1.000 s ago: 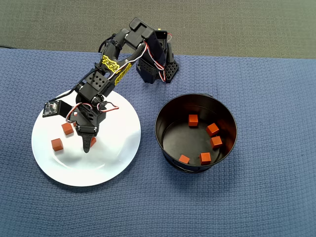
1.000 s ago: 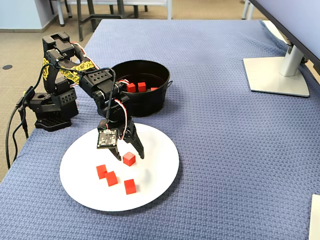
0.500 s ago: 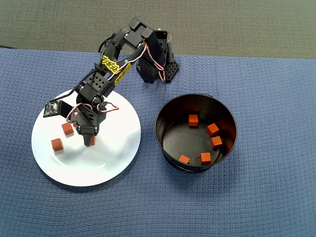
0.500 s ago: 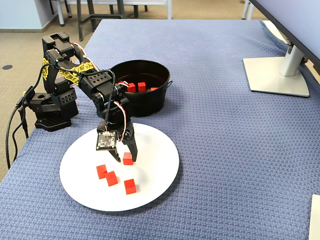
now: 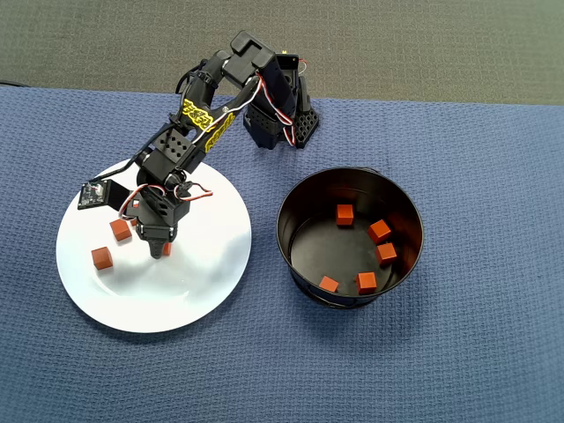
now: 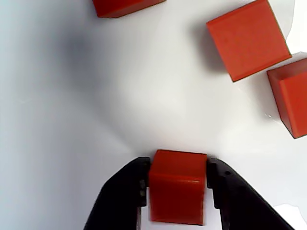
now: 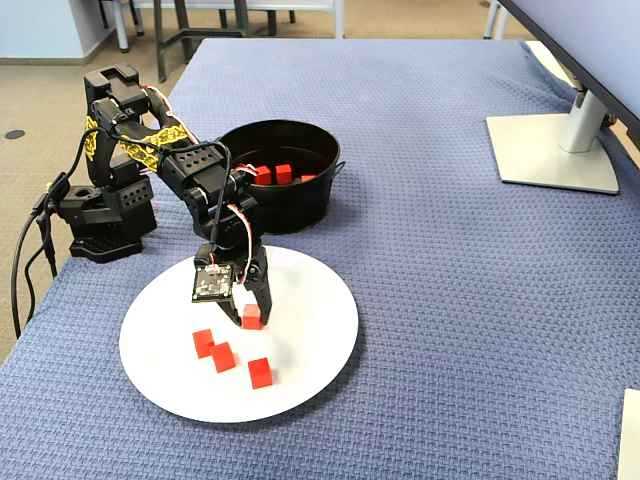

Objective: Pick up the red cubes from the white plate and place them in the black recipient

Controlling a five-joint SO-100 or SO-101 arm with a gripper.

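Red-orange matte cubes lie in two places: I count five on the flat bottom of the round glossy black recipient (image 5: 350, 236), and four over the large round glossy white plate (image 5: 203, 282). One of those four, the gripped red cube (image 6: 177, 191), sits squeezed between the two black fingers (image 6: 122, 201) of my claw (image 6: 176, 179), both pads pressed against its sides in the wrist view. In the fixed view the claw (image 7: 250, 313) points down at the plate's middle with that cube low against the white surface; I cannot tell whether it touches. Three loose red cubes (image 7: 233, 357) lie just beside it toward the plate's near edge. The black recipient stands apart from the plate on the blue woven worktop (image 5: 476, 352), near the black arm base (image 7: 100, 215).
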